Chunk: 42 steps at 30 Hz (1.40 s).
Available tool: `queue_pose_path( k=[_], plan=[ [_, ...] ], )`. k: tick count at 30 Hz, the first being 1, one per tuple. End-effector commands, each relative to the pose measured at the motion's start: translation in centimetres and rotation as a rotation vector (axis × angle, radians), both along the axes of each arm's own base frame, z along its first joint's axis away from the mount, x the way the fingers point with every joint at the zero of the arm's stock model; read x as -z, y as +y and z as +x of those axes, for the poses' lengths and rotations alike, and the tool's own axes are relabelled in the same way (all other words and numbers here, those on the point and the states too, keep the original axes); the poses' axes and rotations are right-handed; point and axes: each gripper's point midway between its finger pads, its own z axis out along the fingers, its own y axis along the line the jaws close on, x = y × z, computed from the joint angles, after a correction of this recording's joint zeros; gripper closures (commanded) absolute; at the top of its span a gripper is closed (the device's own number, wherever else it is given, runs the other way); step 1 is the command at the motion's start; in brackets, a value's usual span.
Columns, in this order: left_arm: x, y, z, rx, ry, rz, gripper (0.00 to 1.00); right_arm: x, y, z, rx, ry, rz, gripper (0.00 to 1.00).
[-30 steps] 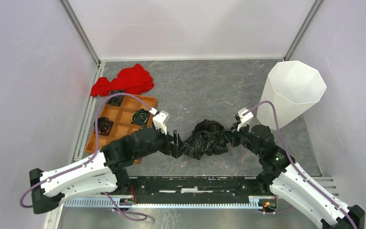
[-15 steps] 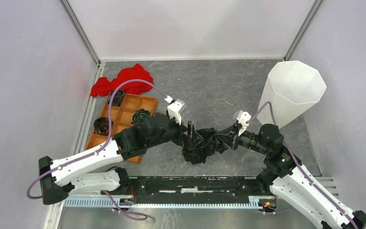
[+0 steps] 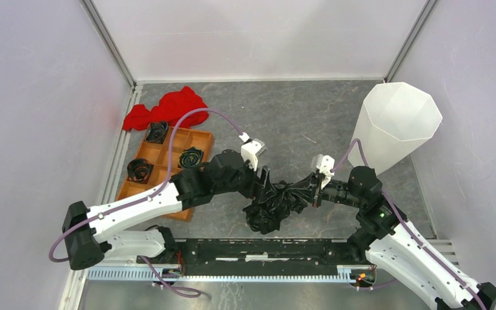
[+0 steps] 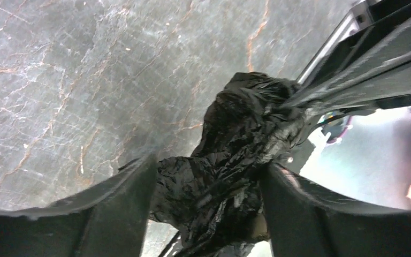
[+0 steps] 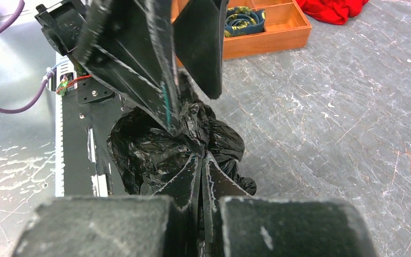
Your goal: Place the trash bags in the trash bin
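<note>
So the black trash bag (image 3: 272,208) was a crumpled lump strung between the two grippers, near the front middle of the grey marbled table (image 3: 284,116). I couldn't tell whether its bottom end was resting on the table or hanging just above it.

The right gripper (image 3: 314,192) had its fingers clamped completely together, with a twisted bit of the film pinched between them. The right wrist view showed that pretty clearly, with the plastic fanning out from the closed tips.

The left gripper (image 3: 267,187) was different: its fingers were spread wide, one on each side of the bag's bunched-up end. In the left wrist view the film filled the gap between them and seemed to touch both inner faces. I honestly couldn't say if they were squeezing it at all.

The white faceted trash bin (image 3: 397,123) stood upright at the far right of the table, well apart from the bag, with nothing visible in it.

On the left was the orange compartment tray (image 3: 163,161), with three rolled dark bundles (image 3: 190,157) in separate compartments. A red cloth (image 3: 168,108) was heaped at the tray's far end, touching it.
</note>
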Motion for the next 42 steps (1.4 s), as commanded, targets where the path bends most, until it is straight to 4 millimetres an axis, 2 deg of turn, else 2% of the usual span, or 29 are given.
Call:
queue_pose_path(
  k=[1, 3, 4, 5, 6, 7, 8, 12, 15, 16, 18, 21, 22, 24, 25, 29, 31, 34, 37, 42],
  plan=[
    [-1.2, -0.4, 1.0, 0.033, -0.051, -0.014, 0.36, -0.8, 0.0, 0.0, -0.009, -0.040, 0.014, 1.00],
    [-1.4, 0.0, 1.3, 0.019, -0.054, -0.015, 0.56, 0.0, -0.3, 0.7, 0.021, -0.051, -0.015, 1.00],
    [-1.5, 0.4, 1.6, 0.006, -0.057, -0.018, 0.61, 0.4, -0.5, 1.1, 0.046, -0.041, -0.026, 1.00],
    [-1.7, 0.8, 1.9, -0.006, -0.058, -0.020, 0.70, 0.8, -0.6, 1.5, 0.071, -0.030, -0.038, 1.00],
    [-1.9, 1.2, 2.3, -0.022, -0.059, -0.023, 0.83, 1.3, -0.8, 2.1, 0.105, -0.013, -0.055, 0.99],
    [-2.1, 1.6, 2.7, -0.041, -0.061, -0.024, 0.91, 1.8, -1.0, 2.6, 0.138, 0.005, -0.069, 0.95],
    [-2.4, 2.0, 3.1, -0.063, -0.063, -0.023, 0.97, 2.6, -1.3, 3.3, 0.178, 0.023, -0.093, 0.86],
    [-4.4, 3.3, 5.5, -0.151, -0.089, -0.008, 0.98, 5.4, -3.1, 6.3, 0.397, 0.163, -0.197, 0.55],
    [-8.2, 4.5, 8.1, -0.265, -0.156, 0.010, 0.98, 5.9, -4.7, 7.9, 0.536, 0.220, -0.283, 0.35],
    [-9.9, 4.8, 8.8, -0.294, -0.182, 0.012, 0.98, 5.7, -5.0, 8.3, 0.563, 0.227, -0.301, 0.31],
    [-13.4, 5.1, 9.5, -0.330, -0.221, -0.011, 0.98, 4.3, -5.0, 8.9, 0.585, 0.229, -0.305, 0.29],
    [-18.0, 4.2, 8.5, -0.279, -0.235, -0.120, 0.98, 2.3, -4.0, 8.7, 0.544, 0.229, -0.254, 0.23],
    [-18.4, 3.9, 8.0, -0.261, -0.225, -0.146, 0.98, 1.9, -3.7, 8.5, 0.527, 0.232, -0.231, 0.22],
    [-17.0, 3.8, 7.4, -0.250, -0.180, -0.164, 0.98, 1.7, -3.4, 8.0, 0.514, 0.241, -0.183, 0.18],
    [-15.4, 3.9, 7.2, -0.261, -0.150, -0.154, 0.98, 2.1, -3.3, 7.8, 0.513, 0.250, -0.166, 0.17],
    [-6.5, 4.7, 5.8, -0.307, 0.039, -0.058, 0.98, 4.4, -2.5, 6.4, 0.465, 0.301, -0.090, 0.16],
    [-4.0, 4.6, 4.3, -0.267, 0.112, -0.049, 0.98, 5.5, -1.5, 5.3, 0.399, 0.339, -0.032, 0.15],
    [-3.6, 4.5, 2.9, -0.228, 0.129, -0.121, 0.98, 6.7, -0.8, 4.3, 0.347, 0.383, 0.001, 0.15],
    [-4.3, 5.1, 2.7, -0.242, 0.116, -0.133, 0.98, 5.6, -0.5, 4.6, 0.331, 0.337, 0.030, 0.15],
    [-7.2, 4.0, 2.6, -0.192, 0.100, -0.196, 0.98, 2.6, 1.4, 3.7, 0.208, 0.256, 0.146, 0.16]
  ],
)
